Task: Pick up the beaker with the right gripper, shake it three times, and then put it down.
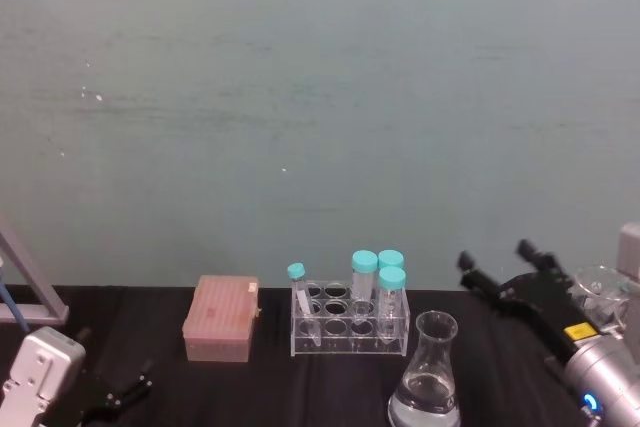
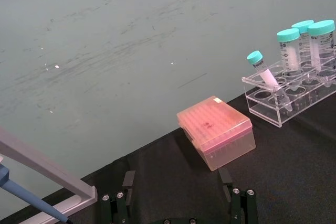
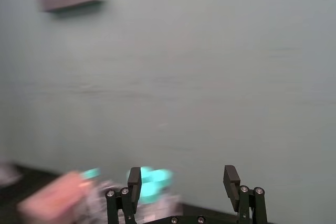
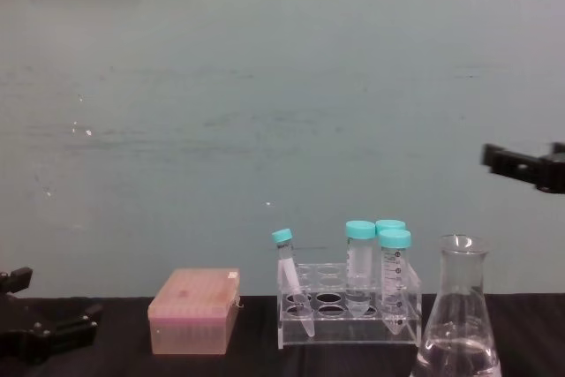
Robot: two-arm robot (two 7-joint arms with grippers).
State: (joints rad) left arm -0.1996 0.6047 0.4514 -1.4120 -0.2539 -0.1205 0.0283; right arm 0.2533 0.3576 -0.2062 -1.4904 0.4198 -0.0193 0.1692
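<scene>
From the head, the beaker (image 1: 426, 377) stands upright on the table (image 1: 330, 387) just right of the rack (image 1: 349, 320), the right pincer (image 1: 497, 268) wide open, beyond and right of it; from the chest, the right pincer (image 4: 523, 165) hangs above the beaker (image 4: 457, 315).

Soft, even light falls on a dull teal wall; the black bench (image 1: 300, 387) stays dark. The right wrist view is smeared with blur.
</scene>
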